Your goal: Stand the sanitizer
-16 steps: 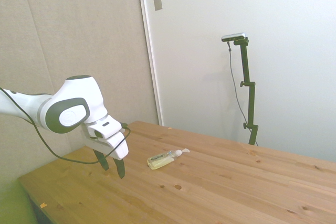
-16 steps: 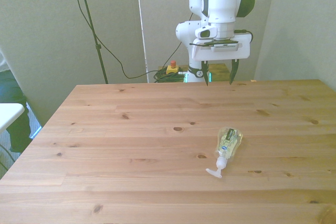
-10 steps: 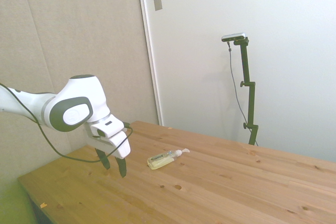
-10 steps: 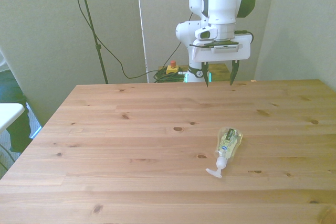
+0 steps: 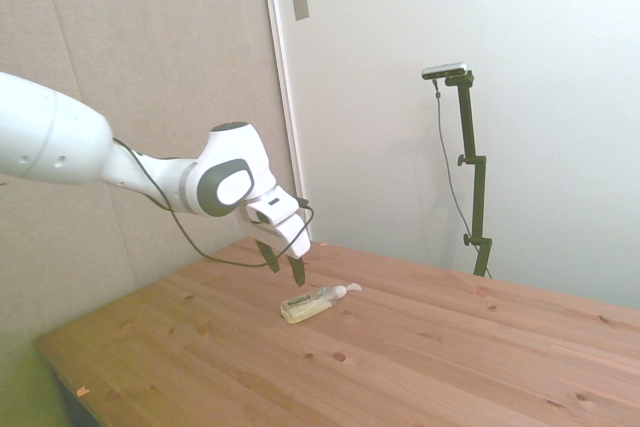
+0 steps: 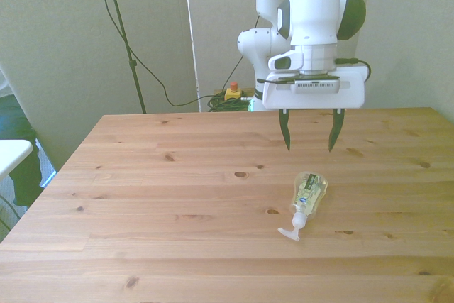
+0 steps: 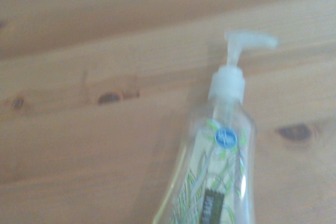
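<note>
Now your gripper [image 6: 308, 133], fingers spread and empty, has swung out over the lying sanitizer [image 6: 307, 196]; you're lined up to descend on it.

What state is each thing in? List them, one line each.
sanitizer: lying flat on its side on the table, pump top toward the camera in the front view, untouched.
gripper: open, empty, in the air above the sanitizer.
table: wooden, bearing only the sanitizer.
</note>
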`<state>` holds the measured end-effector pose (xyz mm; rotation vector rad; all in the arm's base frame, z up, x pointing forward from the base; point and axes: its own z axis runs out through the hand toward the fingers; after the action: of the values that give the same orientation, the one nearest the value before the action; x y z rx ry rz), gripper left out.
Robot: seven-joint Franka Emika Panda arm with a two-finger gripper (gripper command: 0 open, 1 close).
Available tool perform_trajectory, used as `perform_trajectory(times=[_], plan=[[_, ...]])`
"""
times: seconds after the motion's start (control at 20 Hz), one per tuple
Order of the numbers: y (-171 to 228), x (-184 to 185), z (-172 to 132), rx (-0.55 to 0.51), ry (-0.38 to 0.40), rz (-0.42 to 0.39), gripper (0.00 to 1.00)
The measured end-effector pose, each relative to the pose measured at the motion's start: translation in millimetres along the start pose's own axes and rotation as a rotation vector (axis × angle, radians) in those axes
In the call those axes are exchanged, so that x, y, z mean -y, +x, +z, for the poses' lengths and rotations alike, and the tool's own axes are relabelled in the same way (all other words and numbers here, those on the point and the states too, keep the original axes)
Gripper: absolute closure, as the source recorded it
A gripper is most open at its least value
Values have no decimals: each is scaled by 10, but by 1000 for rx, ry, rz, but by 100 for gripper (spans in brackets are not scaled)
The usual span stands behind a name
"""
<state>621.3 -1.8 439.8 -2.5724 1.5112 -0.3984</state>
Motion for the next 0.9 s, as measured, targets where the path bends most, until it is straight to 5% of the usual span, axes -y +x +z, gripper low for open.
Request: perform_trajectory(times=[0.3,0.9], plan=[[322,501,441,-49,6,100,0],[535,627,992,-59,-34,137,0]])
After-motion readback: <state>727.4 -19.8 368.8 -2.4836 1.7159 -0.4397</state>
